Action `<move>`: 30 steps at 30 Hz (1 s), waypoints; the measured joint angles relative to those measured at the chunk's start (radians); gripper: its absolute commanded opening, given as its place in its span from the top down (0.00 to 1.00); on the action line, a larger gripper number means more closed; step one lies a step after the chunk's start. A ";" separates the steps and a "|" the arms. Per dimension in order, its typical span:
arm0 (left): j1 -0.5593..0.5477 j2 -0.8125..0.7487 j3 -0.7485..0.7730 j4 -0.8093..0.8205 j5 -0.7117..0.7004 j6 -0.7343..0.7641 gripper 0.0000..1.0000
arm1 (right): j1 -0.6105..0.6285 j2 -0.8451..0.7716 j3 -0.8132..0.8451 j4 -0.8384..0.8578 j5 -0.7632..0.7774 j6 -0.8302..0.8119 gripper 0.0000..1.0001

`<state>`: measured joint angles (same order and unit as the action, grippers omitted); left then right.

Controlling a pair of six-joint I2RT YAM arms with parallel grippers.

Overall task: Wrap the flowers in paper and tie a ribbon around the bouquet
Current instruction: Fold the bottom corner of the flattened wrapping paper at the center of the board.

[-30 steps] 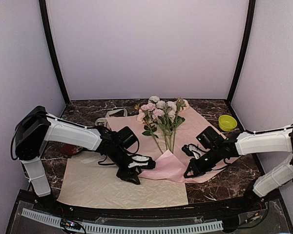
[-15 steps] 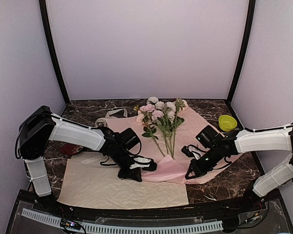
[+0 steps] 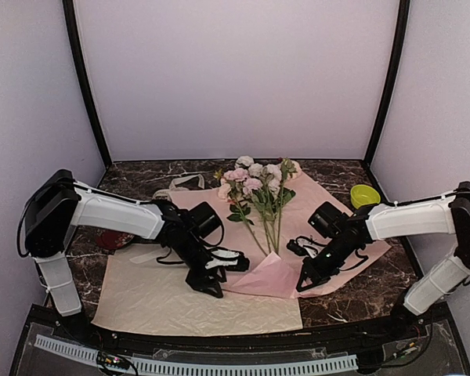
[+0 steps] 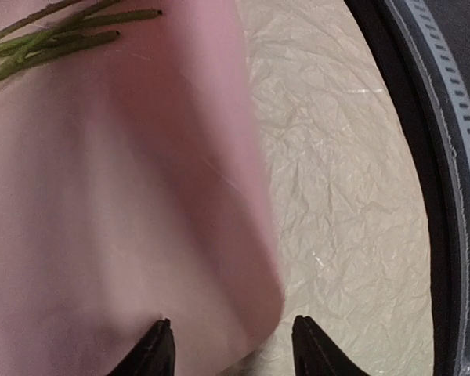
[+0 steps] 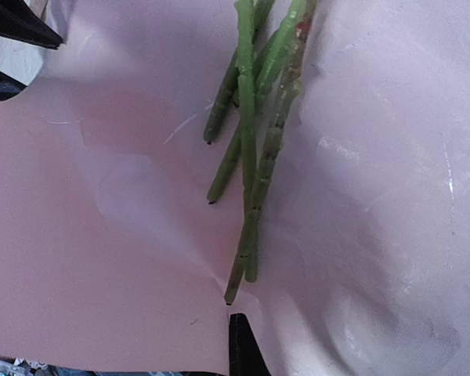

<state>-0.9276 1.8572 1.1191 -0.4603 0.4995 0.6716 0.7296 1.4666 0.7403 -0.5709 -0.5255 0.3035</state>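
Observation:
The flowers, pink and cream roses, lie on the pink paper with their green stems pointing toward me. The paper's near corner is folded up into a low hump. My left gripper is at that fold, open, with the fold's pink edge lying loosely between the jaws. On the paper's near right edge, my right gripper is shut on the paper just below the stem ends. A beige ribbon loops at the back left.
A cream-beige sheet lies under the pink one at the front left, also in the left wrist view. A yellow-green bowl stands at the back right. A red object sits under my left arm. The black front rail is close.
The raised paper fold has sunk lower and flatter. My left jaws have let go of it and stand apart. The right gripper has shifted slightly left, still shut.

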 measured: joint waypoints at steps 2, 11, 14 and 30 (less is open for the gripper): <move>0.002 -0.036 -0.026 0.045 0.024 -0.013 0.42 | 0.000 0.022 0.005 0.000 0.000 -0.008 1.00; 0.005 -0.091 -0.057 0.269 0.169 -0.186 0.43 | -0.001 0.029 0.023 -0.006 0.006 -0.015 1.00; 0.005 -0.052 -0.040 0.272 0.187 -0.199 0.44 | -0.004 0.029 0.023 -0.007 0.011 -0.015 1.00; 0.015 0.026 0.027 0.225 0.169 -0.248 1.00 | -0.028 0.011 0.023 -0.005 0.063 0.015 1.00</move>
<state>-0.9123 1.8832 1.1461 -0.2348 0.6685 0.4232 0.7017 1.4773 0.7628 -0.5758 -0.4625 0.3183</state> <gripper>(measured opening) 0.005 0.004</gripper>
